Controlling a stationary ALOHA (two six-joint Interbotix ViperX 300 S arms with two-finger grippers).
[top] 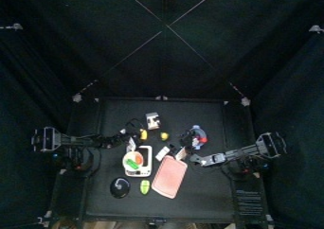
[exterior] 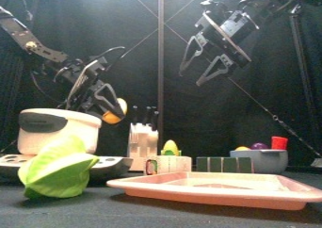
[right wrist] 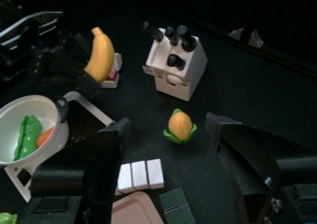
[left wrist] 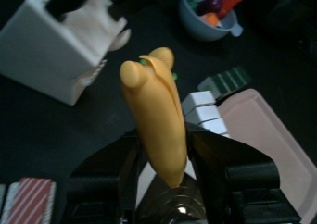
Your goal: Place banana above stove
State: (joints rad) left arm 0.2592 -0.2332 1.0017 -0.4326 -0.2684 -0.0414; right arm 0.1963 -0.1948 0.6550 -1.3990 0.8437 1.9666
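The yellow banana (left wrist: 154, 105) stands up between the jaws of my left gripper (left wrist: 161, 163), which is shut on its lower half. In the front view this gripper (exterior: 101, 98) hangs at the left, just above and behind the white pot (exterior: 56, 128) that sits on the stove (exterior: 25, 162). The right wrist view shows the banana (right wrist: 100, 54) held off the table beside the pot (right wrist: 30, 131). From above, the stove (top: 136, 161) lies left of centre. My right gripper (exterior: 214, 60) hangs high at the right, open and holding nothing.
A pink tray (exterior: 214, 187) lies at the front, with a green leafy toy (exterior: 56, 171) left of it. A white block with black handles (right wrist: 173, 61) and a corn cob (right wrist: 183, 126) stand mid-table. A grey bowl of small toys (left wrist: 205, 10) sits further right.
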